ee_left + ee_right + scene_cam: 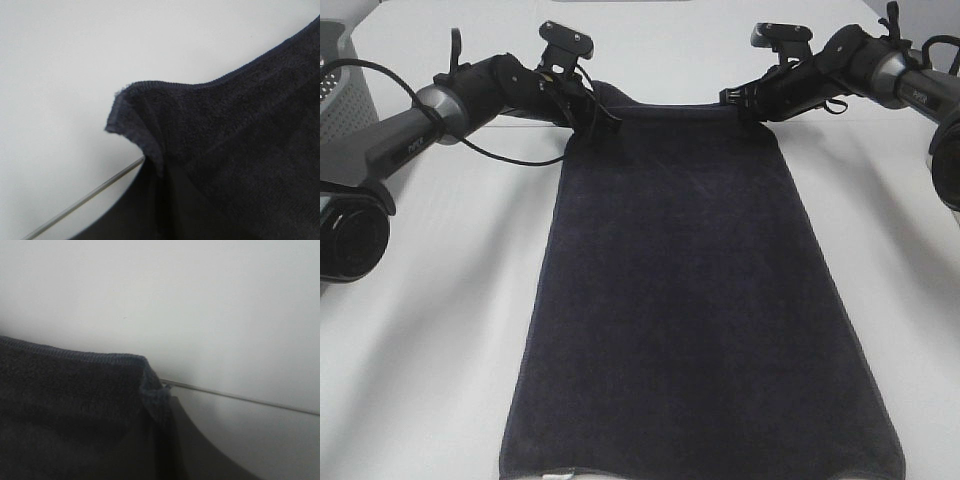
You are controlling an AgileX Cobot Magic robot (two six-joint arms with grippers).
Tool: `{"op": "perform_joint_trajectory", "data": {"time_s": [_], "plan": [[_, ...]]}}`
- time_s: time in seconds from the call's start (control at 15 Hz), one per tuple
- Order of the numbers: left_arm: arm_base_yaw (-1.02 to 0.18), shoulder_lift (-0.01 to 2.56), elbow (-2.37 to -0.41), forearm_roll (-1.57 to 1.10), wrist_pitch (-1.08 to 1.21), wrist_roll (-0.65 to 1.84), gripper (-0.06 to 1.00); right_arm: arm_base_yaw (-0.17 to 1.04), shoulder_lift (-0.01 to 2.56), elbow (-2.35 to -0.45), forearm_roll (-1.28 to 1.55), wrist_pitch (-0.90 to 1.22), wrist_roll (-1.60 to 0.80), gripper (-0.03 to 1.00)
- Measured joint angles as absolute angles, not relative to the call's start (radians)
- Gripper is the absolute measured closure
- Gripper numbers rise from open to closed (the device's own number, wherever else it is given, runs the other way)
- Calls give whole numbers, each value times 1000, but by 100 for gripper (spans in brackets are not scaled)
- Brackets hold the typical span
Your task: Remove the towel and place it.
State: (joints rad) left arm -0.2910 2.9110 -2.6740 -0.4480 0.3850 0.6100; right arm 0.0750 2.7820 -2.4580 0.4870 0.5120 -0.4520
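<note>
A large rectangular dark navy terry-cloth towel (705, 300) lay spread lengthwise on the white table (430, 330), its near short edge with a small white tag (558, 474) at the bottom of the high view and its far short edge held up at both corners. The left end effector (603, 122) was clamped on the far left corner, which bunched into a raised fold with the stitched hem (165, 86) showing in the left wrist view. The right end effector (738, 100) was clamped on the far right corner, where the hem (75, 355) ended in a frayed tip. A grey perforated plastic basket (345, 85) stood at the table's far left, well apart from the towel.
</note>
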Motion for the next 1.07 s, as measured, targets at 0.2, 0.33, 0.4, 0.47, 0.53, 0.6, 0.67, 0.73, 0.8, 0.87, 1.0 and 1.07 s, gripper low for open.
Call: {"op": "perform_joint_trajectory", "data": {"time_s": [0.2, 0.33, 0.4, 0.47, 0.53, 0.6, 0.67, 0.73, 0.8, 0.87, 1.0, 1.07], "plan": [[-291, 2928, -2674, -448, 342, 611, 93, 75, 2785, -2458, 503, 475, -463, 86], [-291, 2931, -2674, -448, 306, 611, 87, 75, 2788, -2458, 503, 429, -465, 72], [-291, 2931, -2674, -448, 283, 611, 79, 75, 2790, -2458, 506, 418, -465, 62], [-291, 2931, -2674, -451, 273, 611, 69, 75, 2796, -2458, 508, 406, -465, 53], [-291, 2931, -2674, -457, 266, 611, 57, 75, 2803, -2458, 509, 399, -466, 45], [-291, 2932, -2674, -464, 262, 611, 46, 75, 2805, -2458, 509, 398, -466, 41], [-291, 2933, -2674, -467, 260, 611, 36, 75, 2806, -2457, 509, 398, -466, 40], [-291, 2934, -2674, -467, 260, 611, 31, 75, 2806, -2457, 509, 397, -466, 39], [-291, 2934, -2674, -467, 261, 611, 28, 70, 2806, -2457, 509, 408, -466, 38], [-291, 2930, -2674, -466, 272, 611, 28, 61, 2796, -2457, 509, 456, -465, 38], [-291, 2898, -2674, -446, 358, 611, 27, 48, 2766, -2457, 506, 523, -464, 38], [-291, 2840, -2674, -432, 457, 589, 27, 35, 2714, -2457, 503, 601, -460, 38]]}}
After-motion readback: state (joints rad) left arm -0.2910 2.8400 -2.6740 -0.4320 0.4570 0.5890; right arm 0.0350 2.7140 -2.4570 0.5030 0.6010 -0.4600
